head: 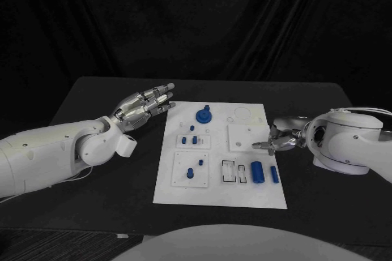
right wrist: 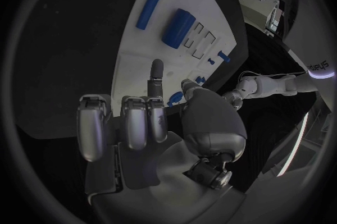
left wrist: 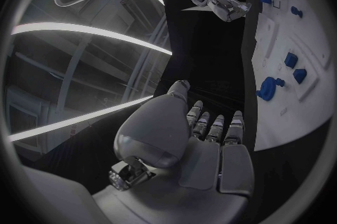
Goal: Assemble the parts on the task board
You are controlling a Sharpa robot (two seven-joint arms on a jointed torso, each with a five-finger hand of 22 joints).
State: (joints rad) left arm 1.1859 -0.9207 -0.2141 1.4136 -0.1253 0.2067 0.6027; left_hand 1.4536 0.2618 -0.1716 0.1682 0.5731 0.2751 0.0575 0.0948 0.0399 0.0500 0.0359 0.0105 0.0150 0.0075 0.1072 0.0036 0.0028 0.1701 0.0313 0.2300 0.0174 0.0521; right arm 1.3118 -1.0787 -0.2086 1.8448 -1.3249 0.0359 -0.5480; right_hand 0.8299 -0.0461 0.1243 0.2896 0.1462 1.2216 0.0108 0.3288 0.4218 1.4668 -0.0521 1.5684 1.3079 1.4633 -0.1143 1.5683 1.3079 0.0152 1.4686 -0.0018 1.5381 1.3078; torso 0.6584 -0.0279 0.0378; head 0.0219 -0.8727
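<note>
- Off to my far left, my left hand [head: 145,107] hovers over bare table [head: 98,97] just beside the board's [head: 219,196] edge, fingers spread and flat, holding nothing.
- Between my two hands lies the white board, with small blue pegs [head: 190,140] seated in its recesses and a round blue knob [head: 203,114] toward its far end.
- Just inside my right hand [head: 282,137], which has most fingers curled and one extended, gripping nothing, lie a blue cylinder [head: 256,172] and a thinner blue pin [head: 275,174].
- Both look light, rigid, smooth plastic, likely to roll; I would pinch the cylinder across its middle.
</note>
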